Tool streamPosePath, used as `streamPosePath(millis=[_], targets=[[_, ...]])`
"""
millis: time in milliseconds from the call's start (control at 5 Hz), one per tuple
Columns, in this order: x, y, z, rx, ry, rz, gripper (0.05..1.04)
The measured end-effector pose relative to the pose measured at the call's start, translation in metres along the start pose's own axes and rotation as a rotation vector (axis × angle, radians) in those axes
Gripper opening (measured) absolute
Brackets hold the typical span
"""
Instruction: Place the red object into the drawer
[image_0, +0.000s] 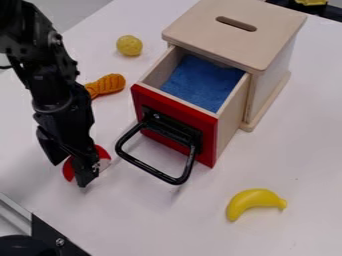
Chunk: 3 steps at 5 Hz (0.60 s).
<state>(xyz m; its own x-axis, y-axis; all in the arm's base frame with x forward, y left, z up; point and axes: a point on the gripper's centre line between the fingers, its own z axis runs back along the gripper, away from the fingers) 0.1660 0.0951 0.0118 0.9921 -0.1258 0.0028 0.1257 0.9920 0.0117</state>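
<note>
Red and partly hidden, the rounded object (103, 151) sits at left on the white worktop (153, 220), by the tips of the open black gripper (70, 173), one finger in front of it. Rightward, the red-fronted wooden drawer (209, 132) stands pulled out; a yellow toy banana (252, 200) lies nearer.

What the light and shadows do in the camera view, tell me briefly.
Camera view: soft, diffuse light, no harsh glare on the white table; a faint, soft-edged shadow below the drawer's black handle.
</note>
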Motion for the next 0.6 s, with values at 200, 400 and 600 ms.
streamPosePath(millis=[200,400,600], targets=[[0.0011,-0.0045,-0.0102,-0.029,0.015,0.009,0.664],[0.0026,-0.0056,-0.0088,-0.050,-0.002,0.021,0.563],[0.0035,-0.0043,-0.0022,-0.051,-0.017,0.028,0.563]])
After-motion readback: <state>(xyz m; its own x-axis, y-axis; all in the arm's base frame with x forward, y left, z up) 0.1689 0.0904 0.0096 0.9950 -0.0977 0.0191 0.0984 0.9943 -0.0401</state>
